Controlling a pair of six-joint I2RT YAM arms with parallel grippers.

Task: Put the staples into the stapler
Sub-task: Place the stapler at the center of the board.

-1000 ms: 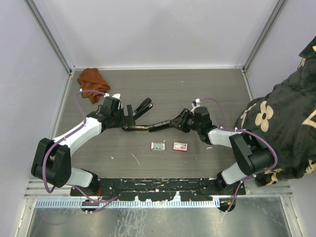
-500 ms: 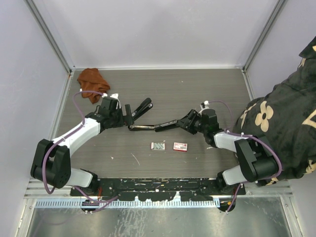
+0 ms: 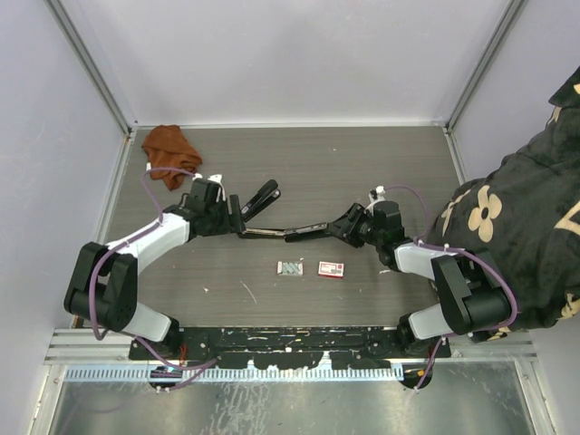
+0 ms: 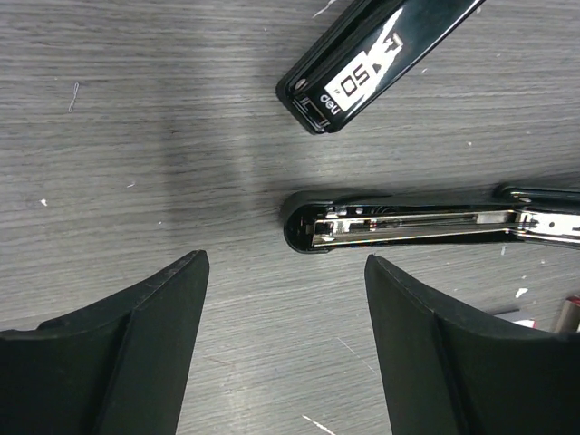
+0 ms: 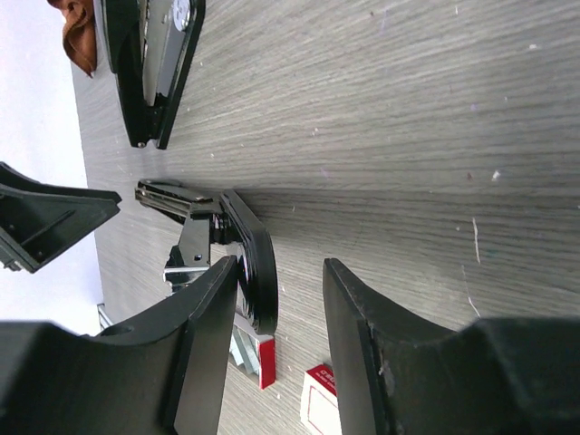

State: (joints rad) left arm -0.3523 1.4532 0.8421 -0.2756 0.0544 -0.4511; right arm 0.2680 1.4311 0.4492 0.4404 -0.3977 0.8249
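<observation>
Left gripper [image 3: 237, 216] has reached low toward the opened stapler [image 3: 281, 233].

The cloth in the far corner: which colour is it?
The cloth is rust brown; top view.

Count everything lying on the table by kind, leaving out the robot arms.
Staplers: 2, the closed stapler and the opened stapler
Staple tray: 1
Red-and-white box: 1
Rust-brown cloth: 1
Total: 5

Grey wood-grain covers the surface [image 3: 381, 172]; the stapler [image 4: 399, 223] gleams black, the staples [image 3: 289, 267] silvery-grey, the box [image 3: 331, 268] red-and-white, the cloth [image 3: 168, 150] rust-brown, the sleeve [image 3: 512, 217] black, cream-flowered.
</observation>
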